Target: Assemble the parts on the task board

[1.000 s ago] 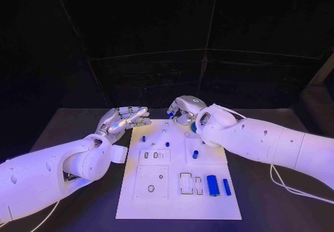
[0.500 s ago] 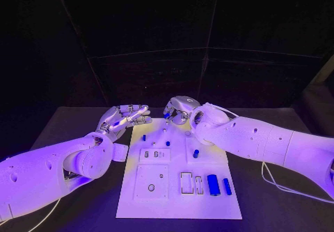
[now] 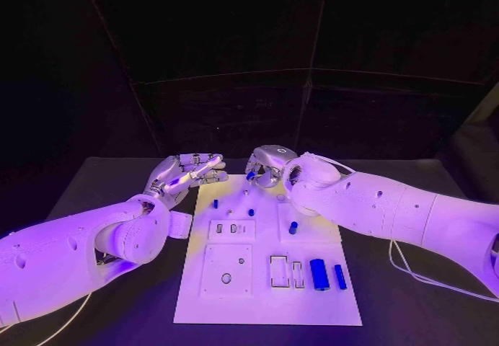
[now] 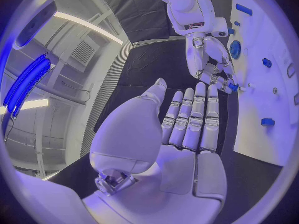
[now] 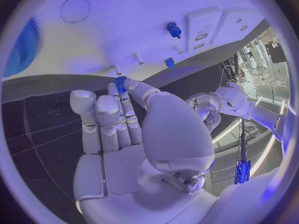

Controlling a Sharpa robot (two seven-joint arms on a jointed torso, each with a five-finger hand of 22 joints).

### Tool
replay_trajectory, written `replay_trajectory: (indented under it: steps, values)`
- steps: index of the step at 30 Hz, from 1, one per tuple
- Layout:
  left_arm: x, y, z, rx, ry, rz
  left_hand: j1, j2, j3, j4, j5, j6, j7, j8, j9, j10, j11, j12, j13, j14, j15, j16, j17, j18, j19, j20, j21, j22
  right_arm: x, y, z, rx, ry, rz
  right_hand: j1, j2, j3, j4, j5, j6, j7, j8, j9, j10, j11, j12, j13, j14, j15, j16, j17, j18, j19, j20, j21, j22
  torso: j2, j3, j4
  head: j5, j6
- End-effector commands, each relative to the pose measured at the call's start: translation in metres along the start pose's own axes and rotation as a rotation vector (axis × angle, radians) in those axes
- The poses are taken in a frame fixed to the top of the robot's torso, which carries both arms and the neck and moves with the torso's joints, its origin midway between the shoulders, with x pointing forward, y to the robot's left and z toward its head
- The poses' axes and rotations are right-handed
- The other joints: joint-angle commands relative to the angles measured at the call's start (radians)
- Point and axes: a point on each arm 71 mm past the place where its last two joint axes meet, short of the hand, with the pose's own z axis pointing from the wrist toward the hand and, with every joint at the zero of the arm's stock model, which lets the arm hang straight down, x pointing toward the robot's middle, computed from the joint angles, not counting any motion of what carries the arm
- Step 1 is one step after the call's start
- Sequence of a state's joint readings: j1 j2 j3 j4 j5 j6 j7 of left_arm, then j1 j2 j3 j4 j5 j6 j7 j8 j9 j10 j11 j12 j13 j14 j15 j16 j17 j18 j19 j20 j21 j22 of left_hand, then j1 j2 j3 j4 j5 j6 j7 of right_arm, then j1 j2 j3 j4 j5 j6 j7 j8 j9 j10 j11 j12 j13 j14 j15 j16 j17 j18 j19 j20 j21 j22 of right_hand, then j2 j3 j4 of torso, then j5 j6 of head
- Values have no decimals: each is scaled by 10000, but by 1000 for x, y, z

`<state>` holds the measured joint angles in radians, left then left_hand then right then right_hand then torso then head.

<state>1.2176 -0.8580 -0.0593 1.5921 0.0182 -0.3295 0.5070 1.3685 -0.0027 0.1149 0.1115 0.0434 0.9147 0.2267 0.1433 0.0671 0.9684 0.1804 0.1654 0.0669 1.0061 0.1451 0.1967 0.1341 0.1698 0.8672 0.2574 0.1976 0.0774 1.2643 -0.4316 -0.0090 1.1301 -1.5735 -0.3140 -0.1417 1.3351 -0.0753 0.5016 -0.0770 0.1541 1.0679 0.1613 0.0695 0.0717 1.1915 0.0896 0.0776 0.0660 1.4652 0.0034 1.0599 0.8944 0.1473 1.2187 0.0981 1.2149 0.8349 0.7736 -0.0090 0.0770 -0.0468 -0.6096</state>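
My right robot hand (image 3: pixel 268 164) hovers over the far edge of the task board (image 3: pixel 265 303), and it pinches a small blue part (image 5: pixel 120 80) between a fingertip and the thumb, with the other fingers lying close alongside. In the left wrist view that same hand (image 4: pixel 215 69) shows the blue piece at its fingertips, just above the white plate. My left robot hand (image 3: pixel 187 175) hangs beside the board's far left corner, over the black desk (image 3: pixel 94 187); its fingers (image 4: pixel 193 117) lie straight and side by side, the thumb a little apart, and it carries nothing.

The board lies in the middle of the desk, its long side running from me toward the far edge. On it, two short blue pegs (image 3: pixel 215 205) stand near the far end, with another blue piece (image 3: pixel 292 228) near the right edge. Toward the near right corner a thick blue cylinder (image 3: pixel 318 275) and a thinner blue rod (image 3: pixel 339 277) lie side by side, next to two narrow rectangular slots (image 3: pixel 277 272). A round blue disc (image 4: pixel 234 49) seems to lie near the board's far edge under my right robot hand, though I cannot make it out clearly.
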Motion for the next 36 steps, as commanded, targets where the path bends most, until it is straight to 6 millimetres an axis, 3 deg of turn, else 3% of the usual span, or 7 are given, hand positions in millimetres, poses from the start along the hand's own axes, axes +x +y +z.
replay_trajectory:
  steps: [1, 5, 36]
  values:
    - [2, -2, 0, 88, 144, -71, 9, 103, -5, -38, 40, -7, 61, -43, -11, 41, 36, -40, -16, 50, 12, -58, 9, 135, 85, 18, -61, -12, 1, 2, 1, -13, 376, -358, -11, -93, -4, 69, 3, -11, 37, -37, -9, -43, 17, -42, -7, 170, -31, 33, -9, -115, 5, 52, 15, 6, 24, -1, -3, 8, 22]
    - [3, -2, 0, 93, 152, -73, 9, 103, -5, -38, 40, -7, 61, -43, -11, 41, 36, -40, -16, 50, 12, -58, 9, 135, 85, 18, -61, -12, 2, 4, 3, -20, 401, -400, -25, -106, -8, 79, -3, -15, 35, -37, -10, -48, 18, -47, -7, 162, -29, 24, -27, -113, -7, 55, 12, -5, 9, 6, -7, 5, -28]
    - [2, -2, 2, 85, 148, -68, 9, 103, -5, -38, 40, -7, 61, -43, -11, 41, 36, -40, -16, 50, 12, -58, 9, 135, 85, 18, -61, -12, 0, 4, 6, 278, -52, -927, -12, -176, 38, 83, 67, -89, 44, -52, -21, -117, 31, -84, -9, 96, -19, -52, -158, -99, -85, 75, -7, -65, 20, 2, -6, 19, -81]
